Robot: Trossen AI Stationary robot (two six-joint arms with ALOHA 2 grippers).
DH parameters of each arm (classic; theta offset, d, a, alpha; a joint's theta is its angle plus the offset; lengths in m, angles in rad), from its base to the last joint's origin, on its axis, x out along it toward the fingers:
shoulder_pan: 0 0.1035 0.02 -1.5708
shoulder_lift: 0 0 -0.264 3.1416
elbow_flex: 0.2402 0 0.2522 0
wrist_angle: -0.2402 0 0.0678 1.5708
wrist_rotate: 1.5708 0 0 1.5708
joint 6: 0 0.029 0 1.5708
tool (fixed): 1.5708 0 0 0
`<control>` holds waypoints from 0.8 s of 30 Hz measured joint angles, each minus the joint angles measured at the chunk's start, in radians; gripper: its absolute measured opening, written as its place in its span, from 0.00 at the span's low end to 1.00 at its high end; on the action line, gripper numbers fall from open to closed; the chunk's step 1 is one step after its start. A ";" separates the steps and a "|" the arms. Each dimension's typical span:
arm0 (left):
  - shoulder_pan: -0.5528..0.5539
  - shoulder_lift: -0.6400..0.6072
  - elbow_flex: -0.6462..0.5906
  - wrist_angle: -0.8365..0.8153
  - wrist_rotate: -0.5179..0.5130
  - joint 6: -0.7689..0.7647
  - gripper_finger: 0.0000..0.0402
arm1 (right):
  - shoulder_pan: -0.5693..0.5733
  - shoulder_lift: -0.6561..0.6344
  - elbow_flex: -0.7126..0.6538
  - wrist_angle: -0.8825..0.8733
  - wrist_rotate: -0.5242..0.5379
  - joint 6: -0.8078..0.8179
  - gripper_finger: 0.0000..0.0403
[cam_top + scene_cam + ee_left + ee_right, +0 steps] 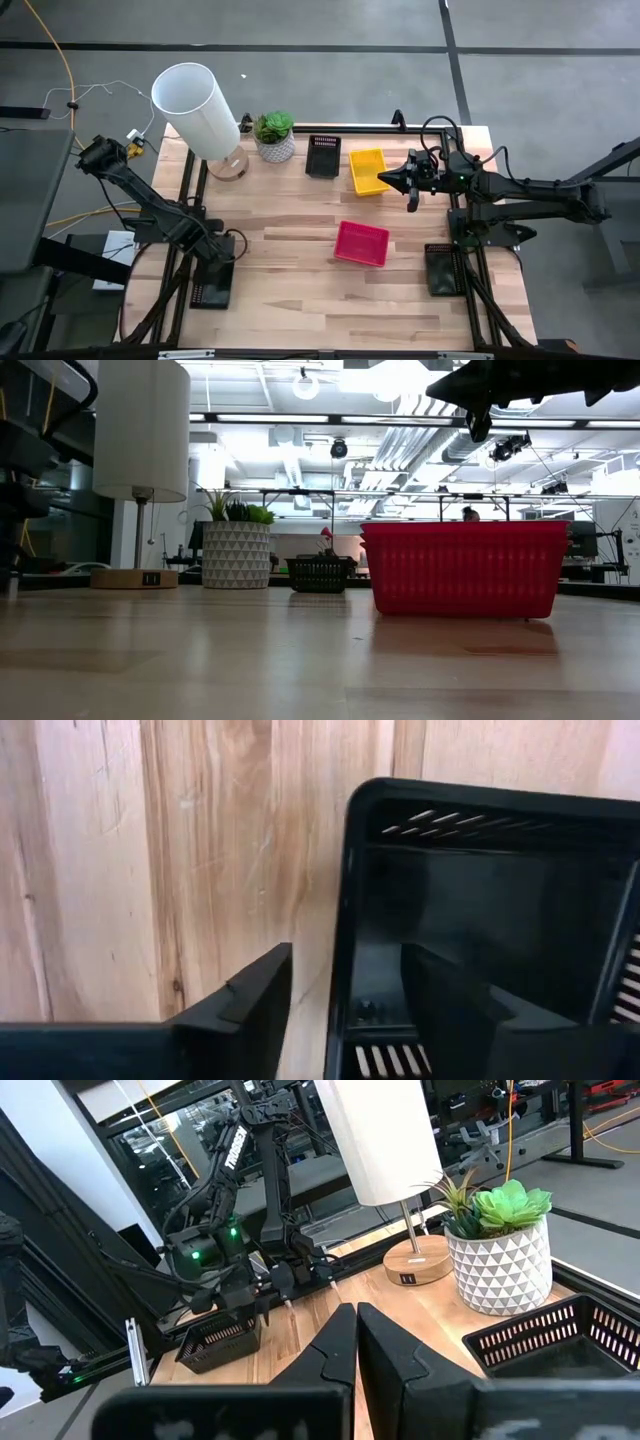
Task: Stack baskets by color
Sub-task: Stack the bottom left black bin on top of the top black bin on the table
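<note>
A black basket (212,287) sits flat on the table near its left edge. My left gripper (340,982) points down over it, open. One finger (250,1010) stands outside the basket's end wall (340,920) and the other finger (450,1010) inside, with a gap showing on each side. A red basket (361,243) rests mid-table, a yellow basket (368,171) and a second black basket (323,156) farther back, and a third black basket (443,268) at the right. My right gripper (410,187) hangs shut and level, above the table beside the yellow basket.
A white lamp (195,105) on a wooden base and a white pot with a green plant (274,137) stand at the far left. Black frame rails (187,200) run along both table sides. Bare wood lies along the near edge between the arms.
</note>
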 joint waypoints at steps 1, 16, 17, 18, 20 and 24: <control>0.000 0.000 -0.001 -0.002 0.000 0.004 0.40 | 0.000 0.000 0.000 0.000 0.000 0.000 0.01; 0.061 -0.003 0.115 0.000 0.037 0.029 0.01 | 0.000 0.000 0.000 0.000 0.011 0.000 0.01; 0.076 -0.003 0.139 0.000 0.031 0.041 0.00 | 0.000 0.000 0.000 0.000 0.011 0.000 0.01; 0.093 -0.003 0.166 -0.001 0.025 0.054 0.00 | 0.000 0.000 0.000 0.000 0.011 0.000 0.01; 0.137 -0.003 0.226 -0.001 0.019 0.080 0.00 | 0.000 0.000 0.000 0.000 0.011 0.000 0.01; 0.255 0.005 0.366 0.005 0.003 0.177 0.00 | 0.000 0.000 0.000 0.000 0.011 0.004 0.01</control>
